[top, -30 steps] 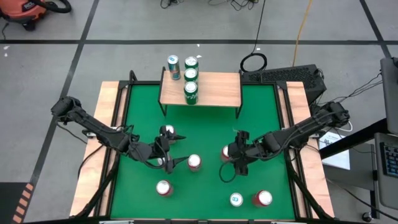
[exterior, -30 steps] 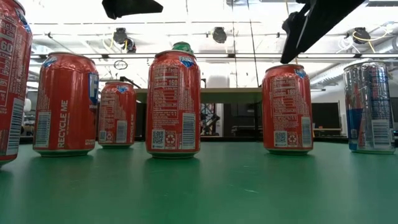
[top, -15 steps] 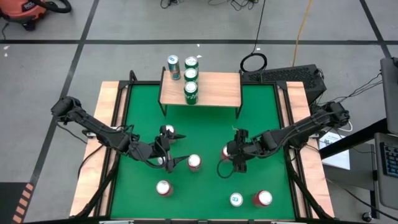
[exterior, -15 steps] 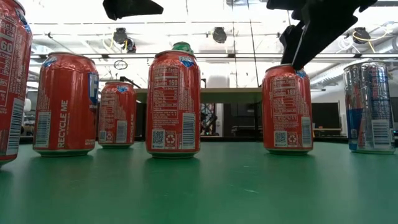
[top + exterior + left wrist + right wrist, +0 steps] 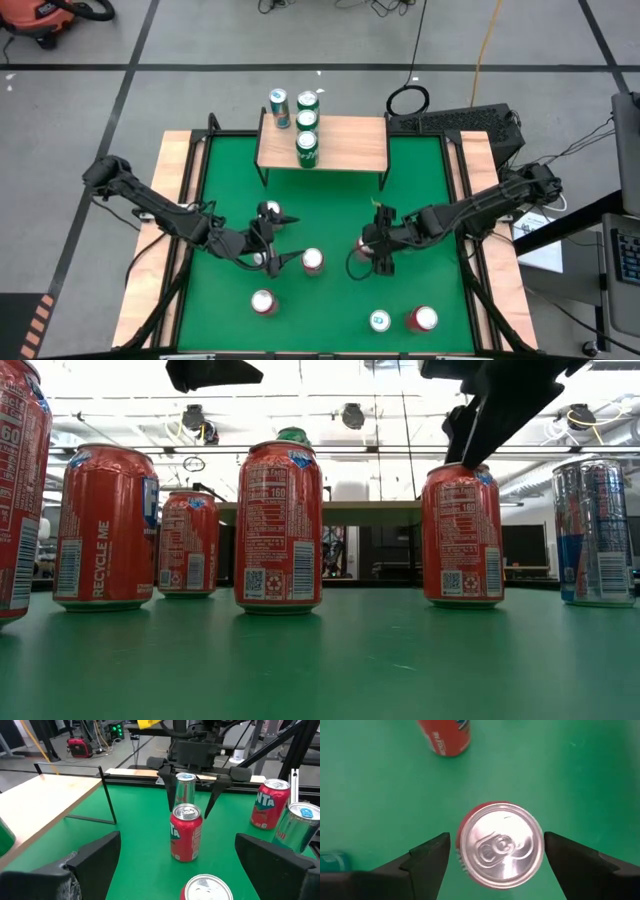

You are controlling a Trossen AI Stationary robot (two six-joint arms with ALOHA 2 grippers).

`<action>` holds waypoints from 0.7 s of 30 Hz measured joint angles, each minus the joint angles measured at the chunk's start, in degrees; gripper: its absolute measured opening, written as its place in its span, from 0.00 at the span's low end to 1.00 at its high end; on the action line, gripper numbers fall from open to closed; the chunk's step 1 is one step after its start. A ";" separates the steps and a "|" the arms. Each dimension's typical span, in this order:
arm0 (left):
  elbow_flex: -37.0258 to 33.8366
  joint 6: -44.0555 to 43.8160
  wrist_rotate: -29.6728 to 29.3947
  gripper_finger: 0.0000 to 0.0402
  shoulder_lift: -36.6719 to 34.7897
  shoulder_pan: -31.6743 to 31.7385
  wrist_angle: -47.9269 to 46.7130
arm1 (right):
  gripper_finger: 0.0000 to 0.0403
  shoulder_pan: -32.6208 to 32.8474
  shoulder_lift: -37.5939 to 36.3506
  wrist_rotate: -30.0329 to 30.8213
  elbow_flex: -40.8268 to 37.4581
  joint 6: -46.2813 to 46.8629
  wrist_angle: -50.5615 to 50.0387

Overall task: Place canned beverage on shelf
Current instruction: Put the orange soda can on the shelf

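A red can (image 5: pixel 501 845) with a silver top stands upright on its base on the green table (image 5: pixel 330 200), right of the middle. My right gripper (image 5: pixel 368 250) hangs over it, open and pointing steeply down. Its fingers (image 5: pixel 427 857) stand on either side of the can's top and touch nothing; the low view shows the fingertips (image 5: pixel 466 452) just above the rim. The shelf (image 5: pixel 345 145), a wooden plank on black legs, stands at the table's far edge with three green cans (image 5: pixel 307 148) on it. My left gripper (image 5: pixel 290 240) waits open above the table's left half.
Another red can (image 5: pixel 313 261) stands just in front of my left gripper. Nearer the front edge stand a red can (image 5: pixel 262 302), a silver-blue can (image 5: pixel 380 320) and a red can (image 5: pixel 425 318). A blue-and-white can (image 5: pixel 279 108) sits at the shelf's far left corner. The shelf's right half is bare.
My right gripper has moved a little toward the table's left and down. It now hangs over the red can with a finger on either side of the top. Its opening has stayed the same, and the can has not moved.
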 joint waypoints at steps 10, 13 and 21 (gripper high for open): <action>0.00 0.14 0.01 0.96 1.25 0.00 0.20 | 0.78 -1.66 3.57 -3.27 0.25 1.44 0.83; 0.00 0.12 0.00 0.96 1.25 -0.03 0.83 | 0.78 -2.10 4.28 -5.08 0.26 1.78 0.86; 0.00 0.12 -0.02 0.96 1.25 -0.09 1.22 | 0.80 -2.29 4.32 -6.83 0.20 2.56 0.81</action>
